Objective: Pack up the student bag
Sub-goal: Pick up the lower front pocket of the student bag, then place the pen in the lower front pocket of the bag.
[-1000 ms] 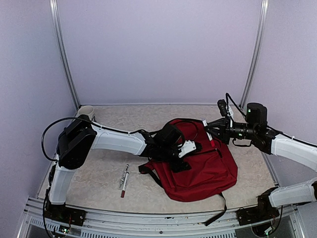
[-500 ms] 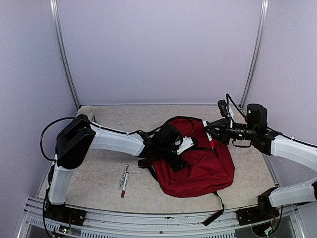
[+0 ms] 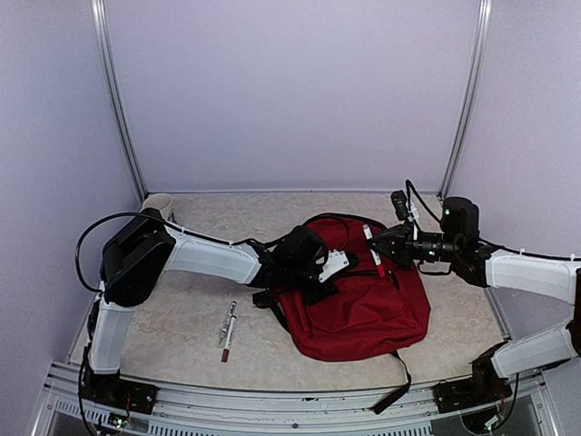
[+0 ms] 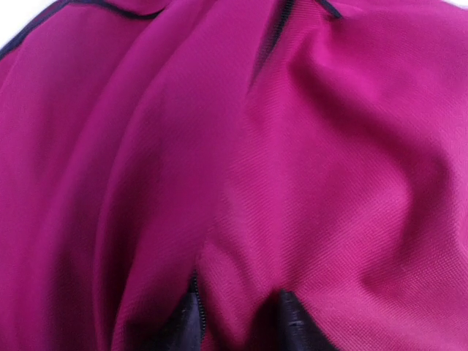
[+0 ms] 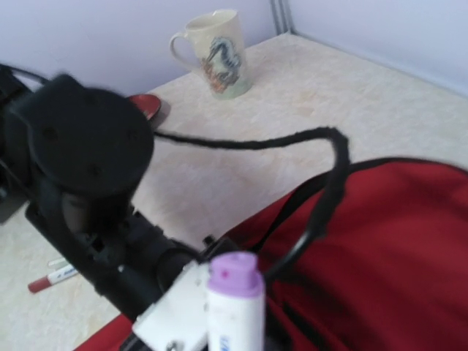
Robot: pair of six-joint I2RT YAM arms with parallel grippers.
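The student bag (image 3: pixel 363 304), dark red, lies crumpled at the table's middle right, and its fabric (image 4: pixel 329 146) fills the left wrist view. My left gripper (image 3: pixel 320 272) presses on the bag's left side, closing on a fold of cloth between its black fingertips (image 4: pixel 296 325). Over the bag's top hangs my right gripper (image 3: pixel 381 247), shut on a white marker (image 3: pixel 372 247) with a purple cap (image 5: pixel 234 274). The bag (image 5: pixel 409 241) and its black strap (image 5: pixel 325 190) lie just beyond that marker. The bag's opening does not show.
Two pens (image 3: pixel 227 331) lie on the table left of the bag. A cream mug (image 3: pixel 159 204) stands at the far left corner, with a small red object (image 5: pixel 146 106) beside the mug (image 5: pixel 216 55). A black strap end (image 3: pixel 395 395) hangs off the front edge.
The left gripper began closing on a fold of bag fabric. The bag has slid slightly left. The right gripper carried the marker leftward over the bag's top.
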